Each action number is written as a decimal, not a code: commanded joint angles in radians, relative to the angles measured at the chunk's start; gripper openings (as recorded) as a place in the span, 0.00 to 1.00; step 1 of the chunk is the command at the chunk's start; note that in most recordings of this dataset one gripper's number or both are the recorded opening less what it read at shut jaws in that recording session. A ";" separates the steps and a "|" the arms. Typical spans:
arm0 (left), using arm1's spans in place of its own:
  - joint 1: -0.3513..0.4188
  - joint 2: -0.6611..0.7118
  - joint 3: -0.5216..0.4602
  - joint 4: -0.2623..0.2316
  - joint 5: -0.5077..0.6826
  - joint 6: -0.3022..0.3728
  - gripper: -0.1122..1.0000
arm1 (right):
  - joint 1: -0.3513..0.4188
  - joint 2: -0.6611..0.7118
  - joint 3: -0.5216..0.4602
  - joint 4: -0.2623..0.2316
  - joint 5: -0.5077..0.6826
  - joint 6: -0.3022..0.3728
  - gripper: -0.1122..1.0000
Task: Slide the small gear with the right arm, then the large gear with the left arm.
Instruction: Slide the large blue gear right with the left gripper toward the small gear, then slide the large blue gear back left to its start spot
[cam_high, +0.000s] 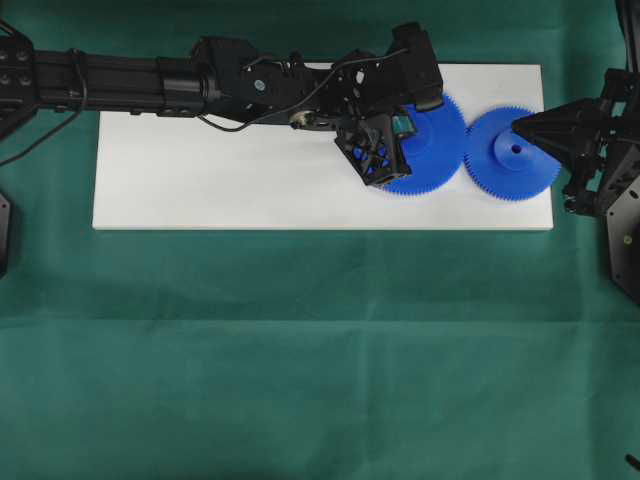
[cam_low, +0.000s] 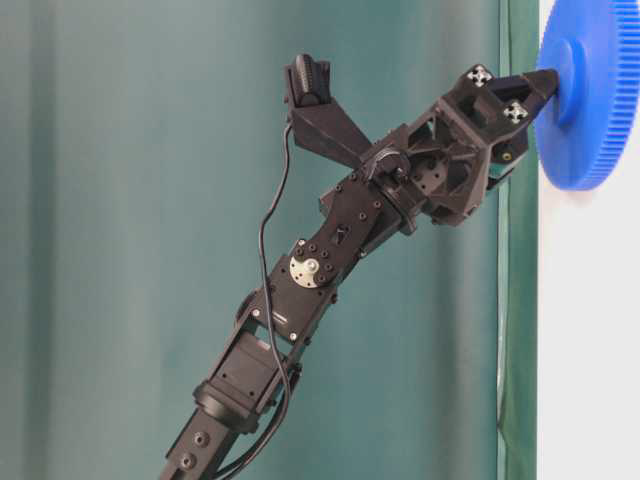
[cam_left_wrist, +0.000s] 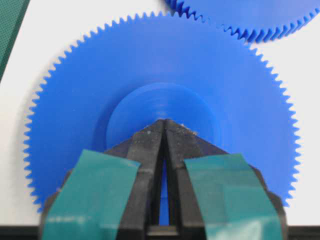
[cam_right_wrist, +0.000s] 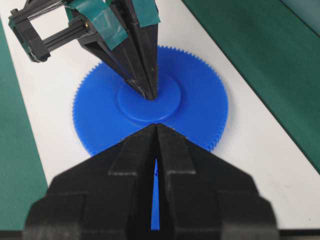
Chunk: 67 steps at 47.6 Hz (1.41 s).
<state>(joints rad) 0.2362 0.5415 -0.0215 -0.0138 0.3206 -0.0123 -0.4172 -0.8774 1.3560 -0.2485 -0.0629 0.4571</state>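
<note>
A white board (cam_high: 250, 180) lies on the green desk (cam_high: 300, 350). On its right end, the left claw (cam_left_wrist: 164, 122), fingers together, presses the large gear (cam_high: 432, 150) hub. Just right, meshing, the small gear (cam_high: 512, 155) carries the right claw (cam_high: 518, 125), also together. Risk: pushing the large gear drives meshed teeth, shifting the small gear.

No words, brands or numbers can be read anywhere; the only signs are two small black-and-white checker-like markers (cam_low: 497, 93) on the left arm's gripper (cam_low: 548, 80) in the table-level view, perhaps tracking tags, too small to decode.
</note>
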 joint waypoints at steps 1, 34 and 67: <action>-0.014 -0.008 0.000 0.000 0.017 0.000 0.10 | 0.002 0.002 -0.009 0.000 -0.011 0.003 0.55; 0.081 -0.304 0.517 0.000 0.034 -0.008 0.10 | 0.003 -0.005 -0.008 -0.002 -0.006 0.008 0.55; 0.195 -0.845 1.120 -0.005 -0.132 -0.017 0.10 | 0.017 -0.017 -0.002 0.000 -0.011 0.011 0.55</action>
<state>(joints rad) 0.4280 -0.2746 1.0799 -0.0169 0.1825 -0.0261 -0.4034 -0.8958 1.3652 -0.2470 -0.0644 0.4679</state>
